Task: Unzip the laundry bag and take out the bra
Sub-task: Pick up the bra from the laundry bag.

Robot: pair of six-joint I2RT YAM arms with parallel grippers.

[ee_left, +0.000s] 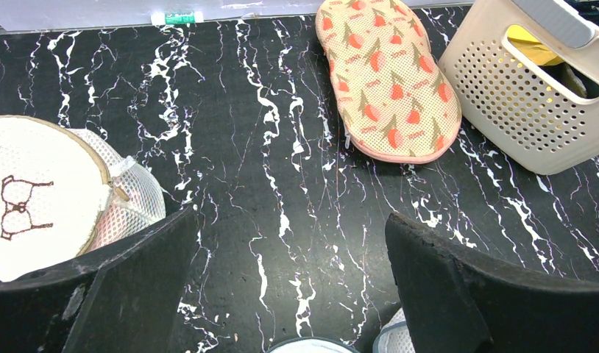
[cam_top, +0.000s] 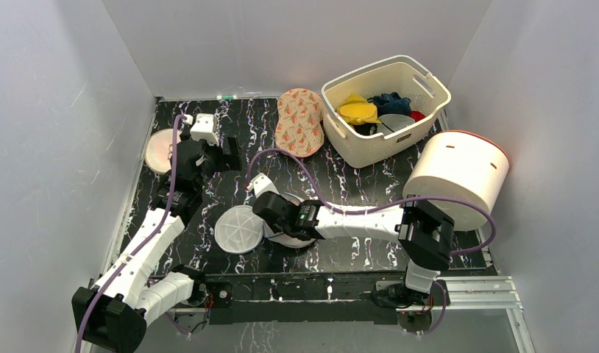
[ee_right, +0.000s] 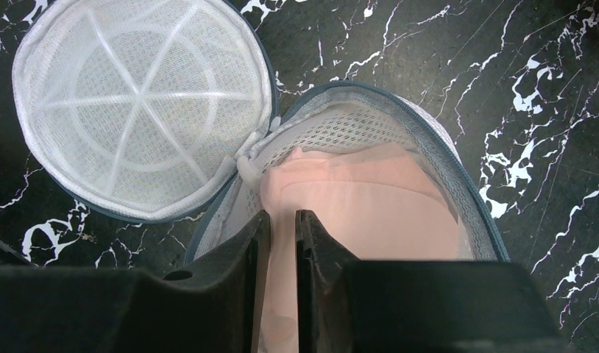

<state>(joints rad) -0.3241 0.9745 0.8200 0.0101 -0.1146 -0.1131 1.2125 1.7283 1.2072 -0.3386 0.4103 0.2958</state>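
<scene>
The laundry bag (ee_right: pixel 444 176) lies unzipped near the table's front middle. Its round mesh lid (ee_right: pixel 138 110) is flipped open to the left; it also shows in the top view (cam_top: pixel 239 229). A pale pink bra (ee_right: pixel 370 213) fills the open bag. My right gripper (ee_right: pixel 279 220) reaches into the bag, shut on a fold of the bra; in the top view it (cam_top: pixel 271 213) covers most of the bag. My left gripper (ee_left: pixel 291 217) is open and empty, hovering over bare table at the back left (cam_top: pixel 230 154). A sliver of the bag's rim (ee_left: pixel 311 344) shows below it.
A similar round white bag with a bra drawing (ee_left: pixel 32 206) sits at the far left (cam_top: pixel 160 149). A cream pouch with a red pattern (cam_top: pixel 300 121) lies at the back. A cream slotted basket (cam_top: pixel 385 110) holds clothes. A large white drum (cam_top: pixel 458 176) lies at the right.
</scene>
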